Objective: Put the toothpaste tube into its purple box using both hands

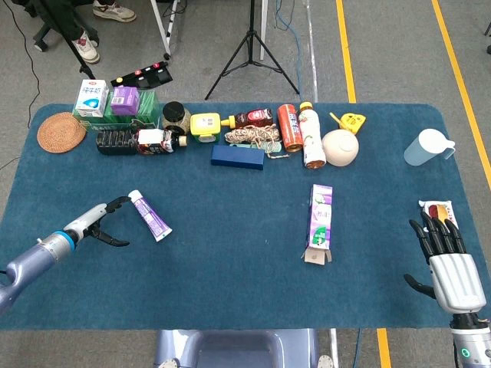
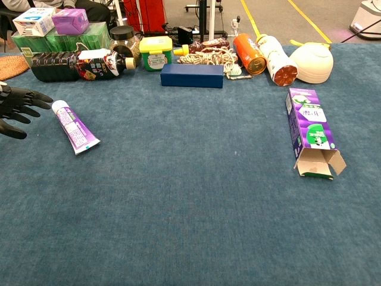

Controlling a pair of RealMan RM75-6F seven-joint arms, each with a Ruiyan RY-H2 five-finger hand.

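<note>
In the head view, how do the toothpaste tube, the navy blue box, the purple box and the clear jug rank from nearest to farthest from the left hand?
From the left hand:
1. Toothpaste tube, just beside the fingertips.
2. Navy blue box, centre, near the back row.
3. Purple box, right of centre.
4. Clear jug, far right edge.

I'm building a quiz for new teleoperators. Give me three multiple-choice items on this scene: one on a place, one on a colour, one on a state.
1. Where does the toothpaste tube lie?
A. inside the purple box
B. on the table cloth beside the left hand
C. in the right hand

2. What colour is the flat box behind the table's middle?
A. dark blue
B. red
C. yellow

3. How is the near end of the purple box?
A. taped shut
B. crushed flat
C. open, flaps spread

Answers: 1 B, the tube lies by the left hand, not held. 2 A, it is dark blue. 3 C, the chest view shows its flaps apart.
</note>
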